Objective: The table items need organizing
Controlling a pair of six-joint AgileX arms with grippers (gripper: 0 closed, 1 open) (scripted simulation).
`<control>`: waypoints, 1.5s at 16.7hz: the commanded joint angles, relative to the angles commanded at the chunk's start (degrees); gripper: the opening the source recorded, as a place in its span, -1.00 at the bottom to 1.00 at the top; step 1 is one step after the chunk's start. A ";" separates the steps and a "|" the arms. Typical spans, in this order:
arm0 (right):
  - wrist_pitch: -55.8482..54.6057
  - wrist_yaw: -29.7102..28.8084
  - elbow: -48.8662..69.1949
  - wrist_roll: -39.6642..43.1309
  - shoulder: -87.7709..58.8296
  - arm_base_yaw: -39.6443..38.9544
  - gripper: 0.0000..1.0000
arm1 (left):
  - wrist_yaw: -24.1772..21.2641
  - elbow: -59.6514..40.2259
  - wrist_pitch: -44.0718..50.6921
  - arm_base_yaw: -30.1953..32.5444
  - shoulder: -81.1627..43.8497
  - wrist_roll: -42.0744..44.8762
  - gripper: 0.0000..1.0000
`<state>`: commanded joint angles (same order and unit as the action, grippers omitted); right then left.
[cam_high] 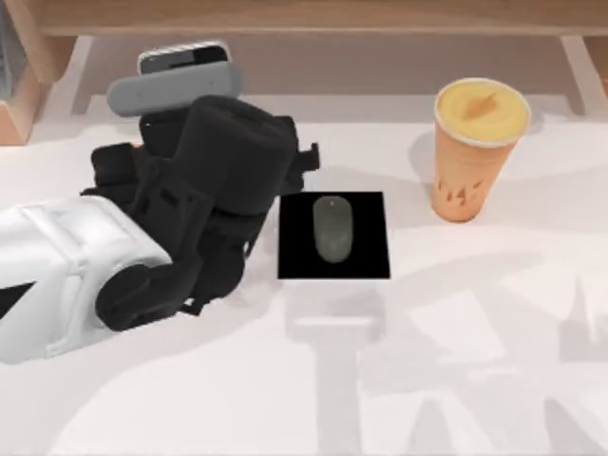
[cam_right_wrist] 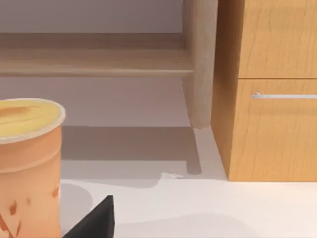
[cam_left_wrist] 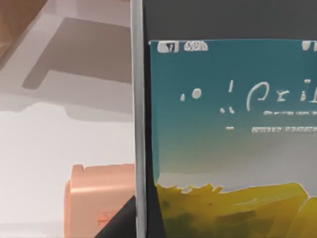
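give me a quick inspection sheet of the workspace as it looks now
surface: white table, arm shadows across it
job's things: mouse lying on the black pad; smartphone close before the left wrist camera, upright; orange cup upright at the right, apart from the pad
clutter: salmon-pink stand beside the phone
grippers: left arm over the phone at the table's left; fingers hidden
cables: nothing seen
surroundings: wooden drawer cabinet at the table's far edge
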<state>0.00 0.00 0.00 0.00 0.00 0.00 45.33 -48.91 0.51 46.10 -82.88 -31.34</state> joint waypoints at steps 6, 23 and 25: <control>0.00 0.00 0.00 0.00 0.00 0.00 1.00 | 0.24 0.89 -0.36 -6.81 -4.97 -0.06 -1.00; 0.00 0.00 0.00 0.00 0.00 0.00 1.00 | 0.24 0.89 -0.36 -6.81 -4.97 -0.06 1.00; 0.00 0.00 0.00 0.00 0.00 0.00 1.00 | 0.24 0.89 -0.36 -6.81 -4.97 -0.06 1.00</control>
<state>0.00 0.00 0.00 0.00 0.00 0.00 45.57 -48.02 0.15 39.29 -87.85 -31.40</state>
